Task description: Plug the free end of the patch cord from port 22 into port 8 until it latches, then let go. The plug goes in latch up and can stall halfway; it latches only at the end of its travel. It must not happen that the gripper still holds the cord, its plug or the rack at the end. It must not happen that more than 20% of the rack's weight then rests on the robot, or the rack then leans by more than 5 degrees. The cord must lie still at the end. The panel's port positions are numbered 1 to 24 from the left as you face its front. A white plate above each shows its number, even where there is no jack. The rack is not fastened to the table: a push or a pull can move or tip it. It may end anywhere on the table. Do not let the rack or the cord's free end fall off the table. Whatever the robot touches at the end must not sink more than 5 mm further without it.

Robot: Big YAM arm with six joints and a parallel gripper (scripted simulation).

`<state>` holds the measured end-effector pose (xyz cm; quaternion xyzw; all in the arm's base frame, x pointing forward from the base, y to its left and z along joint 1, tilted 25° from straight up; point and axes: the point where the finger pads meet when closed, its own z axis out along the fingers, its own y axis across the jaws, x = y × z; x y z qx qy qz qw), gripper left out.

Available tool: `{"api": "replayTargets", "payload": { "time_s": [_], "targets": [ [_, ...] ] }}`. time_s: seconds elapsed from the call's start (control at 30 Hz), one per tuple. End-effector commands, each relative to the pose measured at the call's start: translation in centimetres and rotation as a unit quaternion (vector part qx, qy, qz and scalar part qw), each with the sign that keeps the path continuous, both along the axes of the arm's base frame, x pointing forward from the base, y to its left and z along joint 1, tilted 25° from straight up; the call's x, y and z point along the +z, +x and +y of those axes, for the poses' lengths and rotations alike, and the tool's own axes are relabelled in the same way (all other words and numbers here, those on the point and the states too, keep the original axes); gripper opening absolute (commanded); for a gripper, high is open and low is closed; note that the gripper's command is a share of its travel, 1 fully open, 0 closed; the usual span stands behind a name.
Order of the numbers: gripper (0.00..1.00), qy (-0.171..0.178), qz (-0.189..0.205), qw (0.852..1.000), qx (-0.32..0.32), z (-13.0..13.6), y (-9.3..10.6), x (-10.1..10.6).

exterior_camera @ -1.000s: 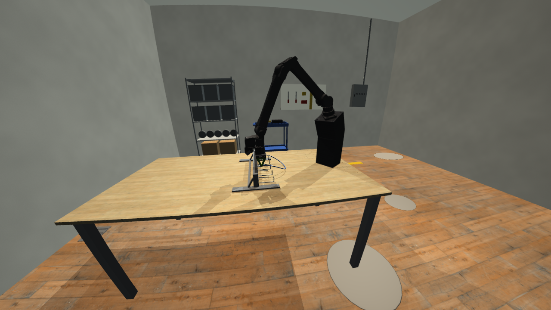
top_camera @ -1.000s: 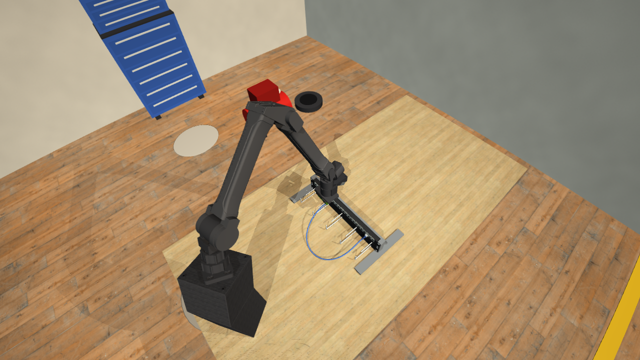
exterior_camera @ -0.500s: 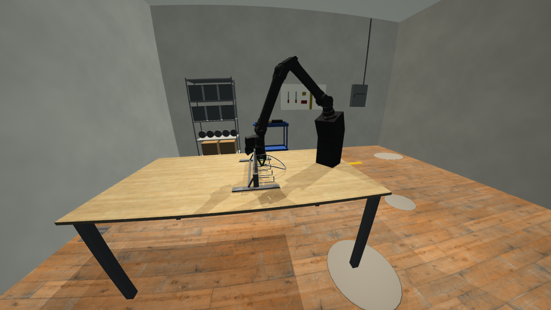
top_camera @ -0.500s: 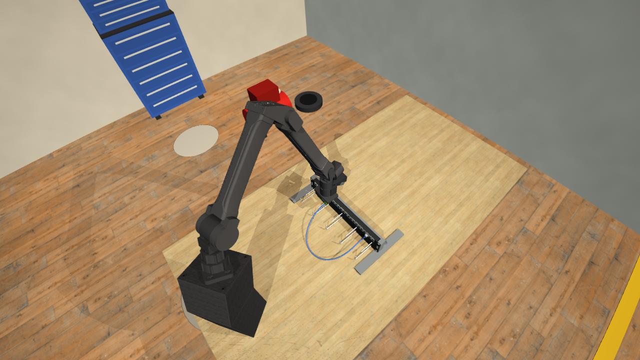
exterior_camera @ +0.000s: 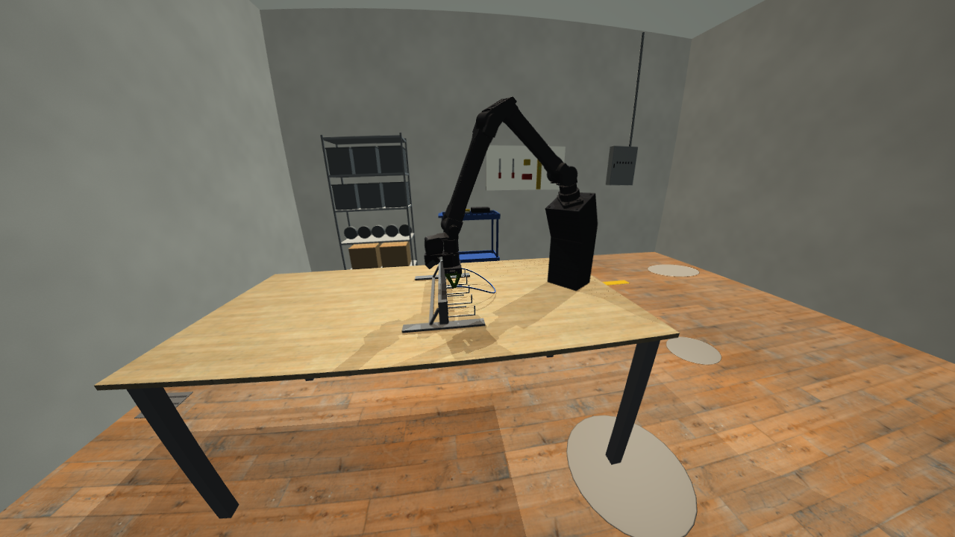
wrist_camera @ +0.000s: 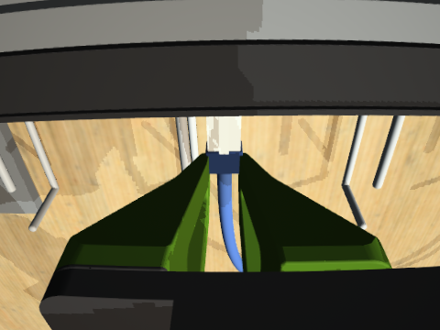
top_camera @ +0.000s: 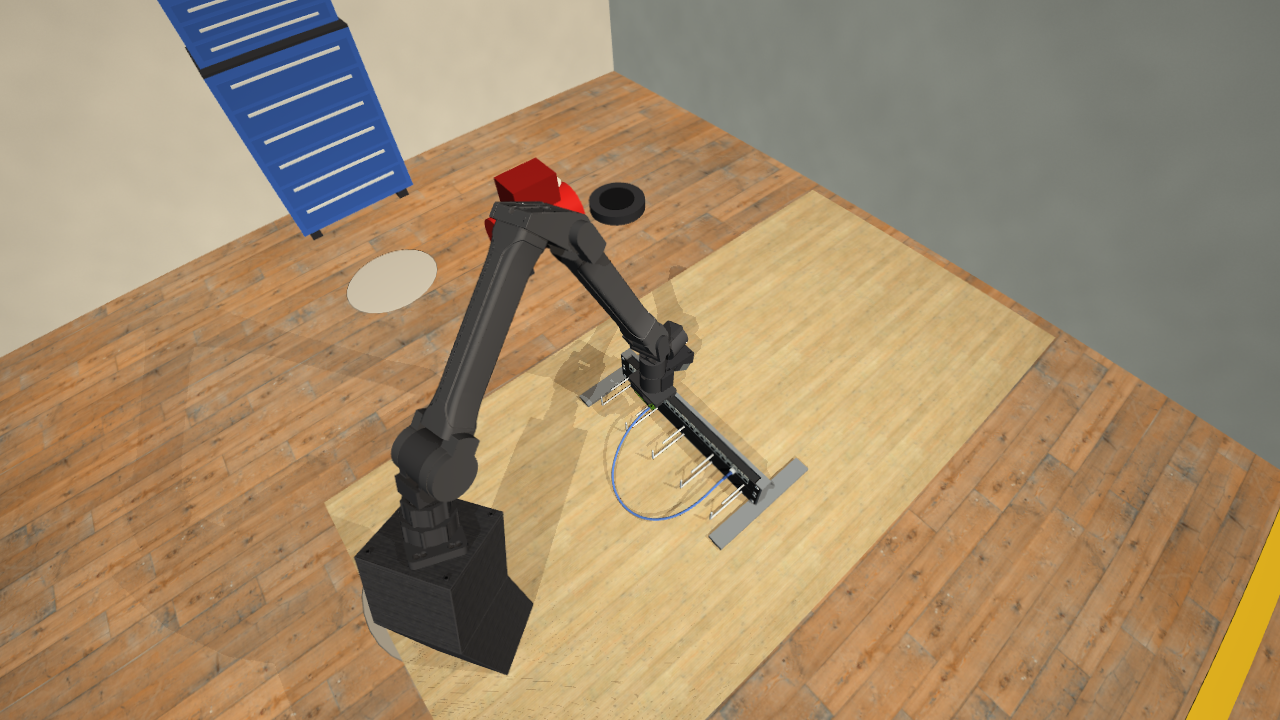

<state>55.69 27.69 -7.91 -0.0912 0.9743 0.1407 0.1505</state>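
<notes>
Gripper (top_camera: 653,407) (exterior_camera: 454,287) (wrist_camera: 224,166) grips plug (wrist_camera: 224,137) square w/ rack (top_camera: 716,431) (exterior_camera: 442,312) (wrist_camera: 115,82), likely for port 8; latch n/a to see. Cord (top_camera: 613,465) (exterior_camera: 495,287) (wrist_camera: 225,192) bows, probably easing pull.

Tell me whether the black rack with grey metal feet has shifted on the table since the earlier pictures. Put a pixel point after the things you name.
No, the rack (top_camera: 707,438) (exterior_camera: 443,312) shows no visible shift; against the pale wooden table (top_camera: 895,295) (exterior_camera: 300,320), its feet sit in the same place.
</notes>
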Motion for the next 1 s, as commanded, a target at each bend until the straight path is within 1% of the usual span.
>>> {"api": "replayTargets", "payload": {
  "time_s": [0.0, 0.27, 0.7, 0.97],
  "targets": [
    [0.0, 0.001, 0.004, 1.0, -0.002, 0.2, -0.2, -0.2],
    [0.0, -0.002, 0.01, 1.0, -0.001, 0.0, -0.6, -0.9],
    [0.0, 0.003, -0.004, 1.0, 0.001, 0.4, 0.2, 0.7],
    [0.0, 0.005, -0.009, 1.0, 0.003, 0.5, 0.5, 1.2]
  ]
}}
